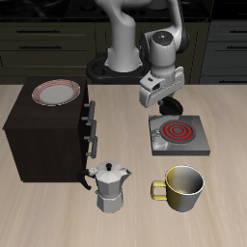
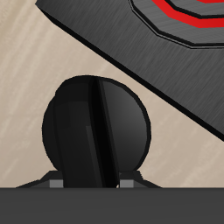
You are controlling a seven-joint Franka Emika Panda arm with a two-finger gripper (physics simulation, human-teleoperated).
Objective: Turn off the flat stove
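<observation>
The flat stove (image 1: 179, 136) is a low grey square plate near the middle of the table, and its spiral coil burner (image 1: 177, 127) glows red. Its small black knob (image 1: 157, 145) sits at the edge of the plate farther from the table's front edge. My gripper (image 1: 168, 106) hangs just behind and above the stove, pointing down. The wrist view shows the knob (image 2: 96, 131) large and close, with the grey plate (image 2: 122, 44) and the red coil (image 2: 188, 13) beyond it. My fingertips show at the bottom there, and the jaws stand apart.
A big dark-brown box with side knobs (image 1: 48, 135) stands beside the stove, with a red-rimmed plate (image 1: 55, 93) on top. A metal moka pot (image 1: 111, 185) and a yellow mug (image 1: 182, 187) stand near the table's front edge.
</observation>
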